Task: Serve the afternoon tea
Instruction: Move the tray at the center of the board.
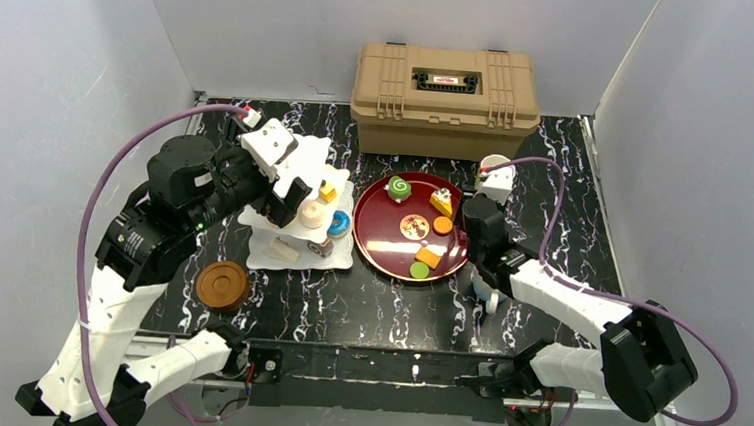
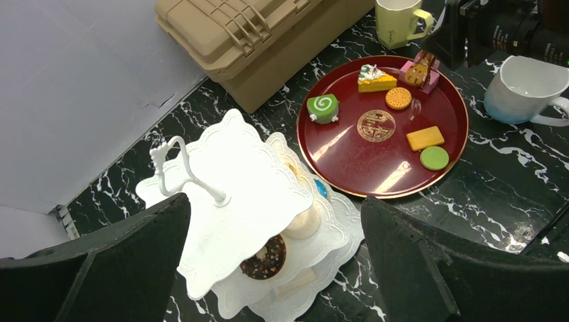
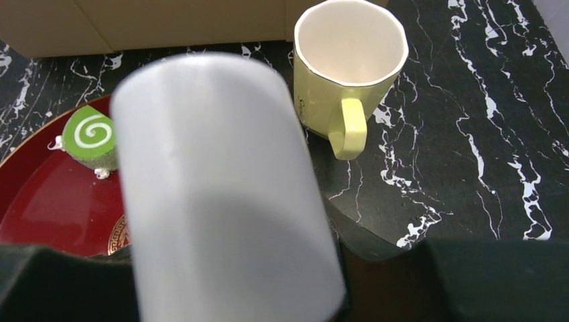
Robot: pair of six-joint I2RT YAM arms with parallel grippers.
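While pastries (image 1: 442, 225) lie on the tray (image 2: 335, 157), stand (image 2: 235, 194): part-loaded, on the counter (image 2: 510, 188) beside it; loading seems in hand.
Left fingers (image 2: 100, 268): wide, empty, above the stand.
Right fingers (image 3: 496, 282): flanking a pale item (image 3: 221, 188); grip cannot be told.
Next: close the right fingers.

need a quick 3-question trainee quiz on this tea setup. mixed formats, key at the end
1. True or false: the green roll lies on the dark red tray.
2. What sits on the brown coaster? A) cream-yellow mug B) white mug C) nothing
3. Fill in: the left gripper, jaws apart, hangs above the ____.

Key: 1 true; 2 C; 3 three-tier stand.
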